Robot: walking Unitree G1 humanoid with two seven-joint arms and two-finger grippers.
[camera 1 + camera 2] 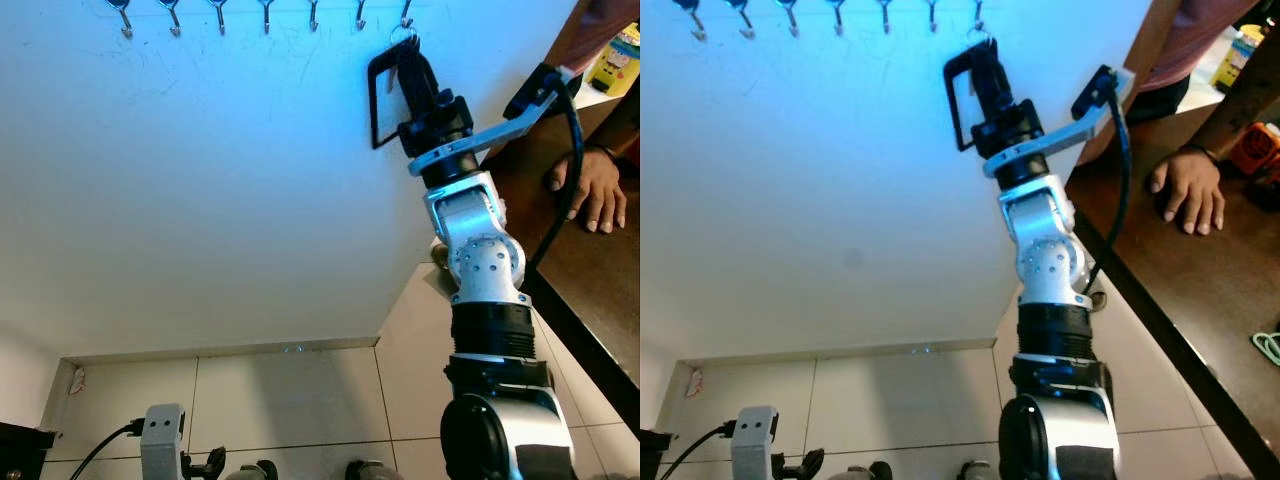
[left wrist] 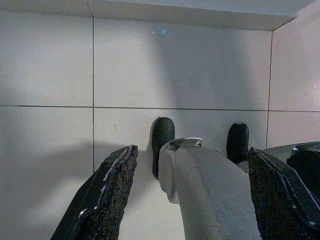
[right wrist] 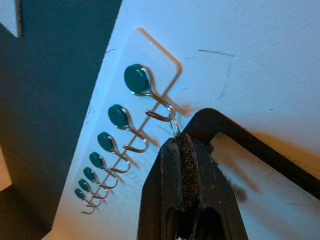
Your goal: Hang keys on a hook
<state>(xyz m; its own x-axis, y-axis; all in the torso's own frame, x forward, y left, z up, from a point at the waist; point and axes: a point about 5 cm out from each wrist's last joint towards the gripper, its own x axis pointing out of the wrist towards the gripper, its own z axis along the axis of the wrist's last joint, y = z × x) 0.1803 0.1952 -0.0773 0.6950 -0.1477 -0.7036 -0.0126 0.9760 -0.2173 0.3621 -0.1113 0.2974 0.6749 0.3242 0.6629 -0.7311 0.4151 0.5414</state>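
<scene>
A row of several metal hooks (image 1: 265, 15) runs along the top of the white wall. My right gripper (image 1: 412, 58) is raised to the rightmost hook (image 1: 406, 14). In the right wrist view the right gripper (image 3: 184, 142) is shut on a thin metal key ring (image 3: 175, 122), which sits at the tip of the nearest hook (image 3: 150, 92). I cannot tell whether the ring is over the hook. A black strap loop (image 1: 376, 100) hangs from the ring against the wall. The left gripper (image 2: 192, 150) hangs low and open over the floor tiles.
A person's hand (image 1: 590, 185) rests on a dark wooden counter (image 1: 600, 290) to the right of my arm. A yellow bottle (image 1: 620, 60) stands at the far right. Pale floor tiles (image 1: 280, 390) meet the wall below.
</scene>
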